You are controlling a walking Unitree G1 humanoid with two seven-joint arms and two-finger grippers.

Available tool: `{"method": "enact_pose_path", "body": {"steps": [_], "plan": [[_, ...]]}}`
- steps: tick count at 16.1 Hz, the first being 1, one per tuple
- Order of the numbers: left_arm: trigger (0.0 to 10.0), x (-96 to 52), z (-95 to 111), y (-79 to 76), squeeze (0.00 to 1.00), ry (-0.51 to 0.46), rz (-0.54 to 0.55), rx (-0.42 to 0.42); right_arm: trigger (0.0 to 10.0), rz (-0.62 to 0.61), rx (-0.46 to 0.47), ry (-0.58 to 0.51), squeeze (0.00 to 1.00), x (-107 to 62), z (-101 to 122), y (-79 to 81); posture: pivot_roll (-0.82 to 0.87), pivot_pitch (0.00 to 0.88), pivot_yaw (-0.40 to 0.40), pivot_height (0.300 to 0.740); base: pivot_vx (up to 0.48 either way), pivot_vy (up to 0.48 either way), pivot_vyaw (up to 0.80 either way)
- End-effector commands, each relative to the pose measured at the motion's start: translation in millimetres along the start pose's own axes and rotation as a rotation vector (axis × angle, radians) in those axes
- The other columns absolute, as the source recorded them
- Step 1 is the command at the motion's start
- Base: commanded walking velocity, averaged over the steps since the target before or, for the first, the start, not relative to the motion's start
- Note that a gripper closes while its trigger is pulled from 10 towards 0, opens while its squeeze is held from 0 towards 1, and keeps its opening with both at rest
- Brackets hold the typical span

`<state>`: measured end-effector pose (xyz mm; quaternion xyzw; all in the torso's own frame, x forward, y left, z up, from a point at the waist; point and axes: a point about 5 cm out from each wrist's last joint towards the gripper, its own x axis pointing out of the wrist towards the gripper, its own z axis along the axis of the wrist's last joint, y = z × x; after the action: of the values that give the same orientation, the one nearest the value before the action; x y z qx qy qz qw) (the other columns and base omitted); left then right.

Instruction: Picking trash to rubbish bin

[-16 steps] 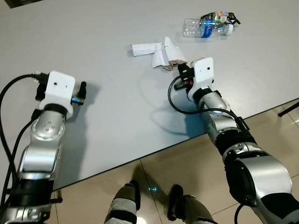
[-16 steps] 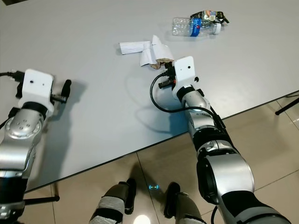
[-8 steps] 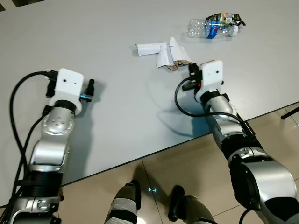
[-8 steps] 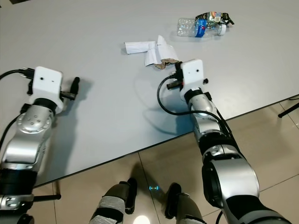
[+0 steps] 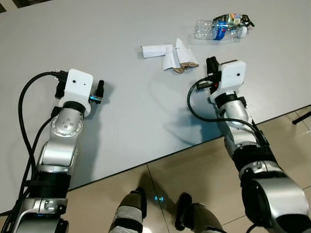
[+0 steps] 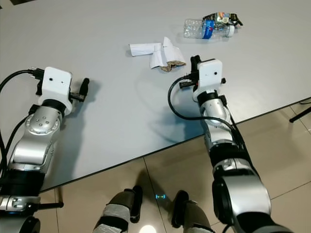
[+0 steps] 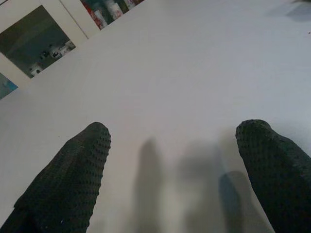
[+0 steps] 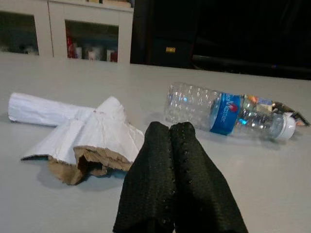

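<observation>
Crumpled white paper with a torn brown edge (image 5: 171,54) lies on the grey table (image 5: 121,29). A clear plastic bottle with a blue label (image 5: 217,29) lies farther back on the right, with a small dark wrapper (image 5: 239,19) at its cap end. My right gripper (image 5: 211,65) is shut with nothing in it, low over the table just right of the paper. From the right wrist, the paper (image 8: 82,133) and bottle (image 8: 218,111) lie beyond the closed fingertips (image 8: 182,133). My left gripper (image 7: 175,141) stands open over bare table at the left (image 5: 99,90).
The table's front edge (image 5: 160,158) runs diagonally across the view, with tiled floor (image 5: 204,170) and my feet (image 5: 131,204) below it. A dark chair leg (image 5: 301,115) shows at the right edge. Cabinets (image 8: 68,34) stand beyond the table.
My right gripper has drawn away from the paper's brown edge toward the right. The left arm has reached a little farther onto the table. The camera has shifted slightly.
</observation>
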<state>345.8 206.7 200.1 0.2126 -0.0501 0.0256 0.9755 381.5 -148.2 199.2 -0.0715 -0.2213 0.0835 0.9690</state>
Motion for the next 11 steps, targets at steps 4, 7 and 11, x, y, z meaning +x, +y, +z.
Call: {"method": "enact_pose_path", "body": {"steps": [4, 7, 11], "plan": [[10.0, 4.2, -3.6, -17.3, 0.0, -0.004, -0.036, -0.028, 2.9, -0.052, -0.004, -0.054, 0.0, -16.2, 4.6, -1.3, 0.51, 0.214, 0.047, 0.74, 0.0, 0.0, 0.0], [10.0, 9.0, -1.6, -40.1, 0.0, -0.012, -0.082, -0.082, 10.0, -0.145, -0.019, -0.074, 1.0, -37.9, 14.5, -11.4, 0.42, 0.18, 0.033, 0.74, 0.0, 0.0, 0.0], [10.0, 18.6, 3.7, -66.6, 0.0, -0.027, -0.134, -0.136, 10.0, -0.274, -0.072, -0.04, 1.0, -71.5, 28.3, -36.2, 0.32, 0.141, 0.034, 0.74, 0.0, 0.0, 0.0]]}}
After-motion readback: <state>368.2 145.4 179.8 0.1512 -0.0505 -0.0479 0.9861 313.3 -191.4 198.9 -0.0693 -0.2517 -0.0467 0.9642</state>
